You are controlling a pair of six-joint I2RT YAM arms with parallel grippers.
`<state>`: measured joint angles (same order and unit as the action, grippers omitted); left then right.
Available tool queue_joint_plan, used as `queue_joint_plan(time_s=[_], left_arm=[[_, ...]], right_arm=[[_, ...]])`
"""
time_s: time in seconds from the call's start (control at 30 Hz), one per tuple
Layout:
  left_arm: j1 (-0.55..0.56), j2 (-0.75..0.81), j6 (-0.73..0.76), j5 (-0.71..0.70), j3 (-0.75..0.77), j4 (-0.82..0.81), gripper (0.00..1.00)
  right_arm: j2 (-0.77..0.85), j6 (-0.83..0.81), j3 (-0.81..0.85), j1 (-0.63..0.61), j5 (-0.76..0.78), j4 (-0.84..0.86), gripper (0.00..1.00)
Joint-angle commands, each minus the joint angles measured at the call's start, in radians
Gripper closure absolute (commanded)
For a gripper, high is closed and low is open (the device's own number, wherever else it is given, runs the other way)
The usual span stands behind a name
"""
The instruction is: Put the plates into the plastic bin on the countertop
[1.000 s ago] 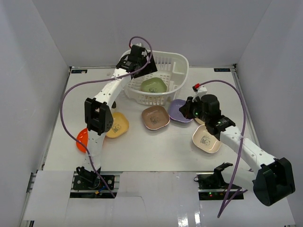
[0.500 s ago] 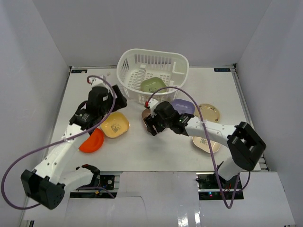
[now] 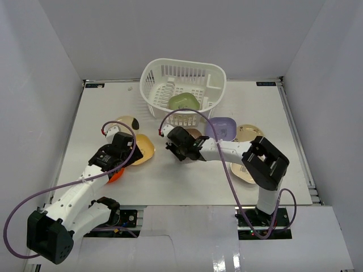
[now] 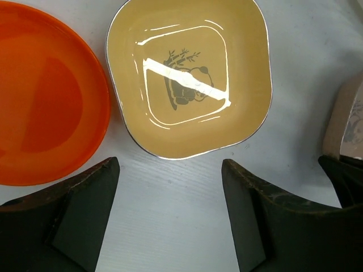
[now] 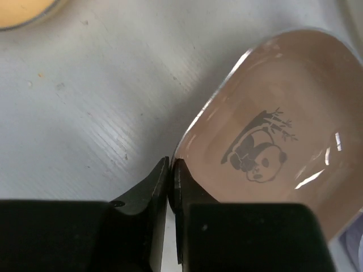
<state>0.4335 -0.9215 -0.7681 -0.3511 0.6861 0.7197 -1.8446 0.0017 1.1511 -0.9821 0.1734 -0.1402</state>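
Observation:
The plastic bin [image 3: 211, 85] stands at the back of the countertop [image 3: 170, 181] with a green plate [image 3: 183, 102] inside. My right gripper [image 3: 177, 146] [image 5: 171, 164] is shut at the rim of the mauve-brown panda plate [image 3: 194, 133] [image 5: 272, 153]. My left gripper [image 3: 131, 153] [image 4: 170, 164] is open just short of the yellow plate [image 3: 143, 148] [image 4: 187, 85], with only bare table between its fingers [image 4: 85, 198]. The orange plate [image 4: 45, 96] [image 3: 116, 174] lies to the left of the yellow one, largely under the left arm in the top view.
A lavender plate [image 3: 221, 127], a tan plate [image 3: 248, 133] and a cream plate [image 3: 241, 173], partly under the right forearm, lie to the right. Another cream plate [image 3: 126, 122] sits behind the left gripper. White walls close in three sides.
The left arm came back from the bin down to the yellow plate. The right gripper swept left to the mauve-brown plate, opened, then shut at its rim.

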Motion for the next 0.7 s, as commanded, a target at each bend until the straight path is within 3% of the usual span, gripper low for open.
queue_joint_plan(time_s=[0.0,0.17,0.3,0.4,0.5,0.67], left_arm=[[-0.006,-0.013,-0.11,0.0,-0.06,-0.025,0.18],[-0.006,0.027,-0.174,-0.02,-0.134,-0.077,0.23],[-0.006,0.021,-0.189,-0.068,-0.126,-0.107,0.23],[-0.006,-0.006,-0.191,-0.094,-0.129,-0.146,0.23],[-0.006,-0.054,-0.189,-0.103,-0.135,-0.192,0.23],[-0.006,-0.131,-0.178,-0.121,-0.132,-0.233,0.24]], right_arm=[[0.047,0.004,0.041,-0.055,0.089,-0.051,0.92],[0.229,0.024,0.048,-0.127,0.139,-0.119,0.92],[0.433,0.046,0.09,-0.132,0.031,-0.11,0.92],[0.495,0.026,0.16,-0.132,0.004,-0.075,0.92],[0.438,-0.08,0.276,-0.074,0.099,-0.065,0.92],[0.237,-0.19,0.481,0.124,0.055,-0.065,0.92]])
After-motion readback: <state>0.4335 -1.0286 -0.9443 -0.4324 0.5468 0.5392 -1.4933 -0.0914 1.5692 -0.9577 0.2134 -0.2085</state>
